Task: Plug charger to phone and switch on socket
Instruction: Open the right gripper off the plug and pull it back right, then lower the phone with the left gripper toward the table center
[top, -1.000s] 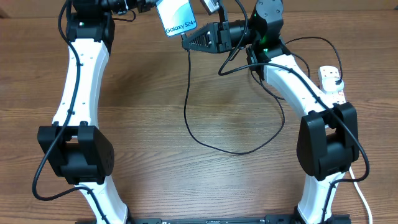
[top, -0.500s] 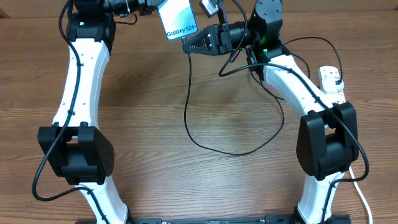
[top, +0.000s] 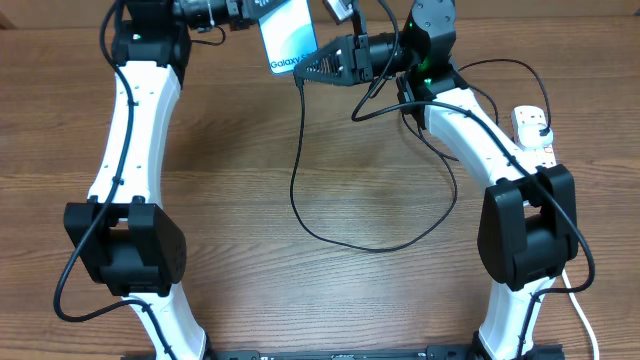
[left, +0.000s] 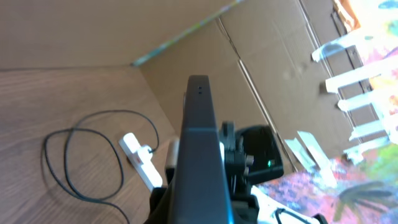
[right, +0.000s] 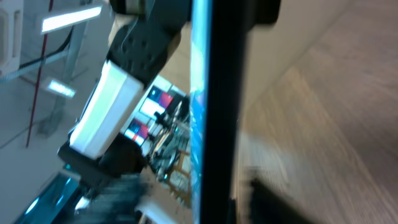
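Left fingers (top: 250, 12) clamp the phone (top: 290, 35) above the counter's (top: 300, 280) far edge. Right fingers (top: 325, 62) meet its lower end, where the charger (top: 300, 170) hangs; I cannot tell if they grip. Risk, in my judgement: a half-seated tip slips out under the cable's weight. The socket (top: 535, 130) lies well apart.

A brown wood-grain table (top: 300, 290) fills the overhead view, evenly lit. Behind its far edge stand plain cardboard panels (left: 267, 68) with visible creases; past them the room blurs into bright colours, and a white strip light (right: 71, 18) glows in the right wrist view
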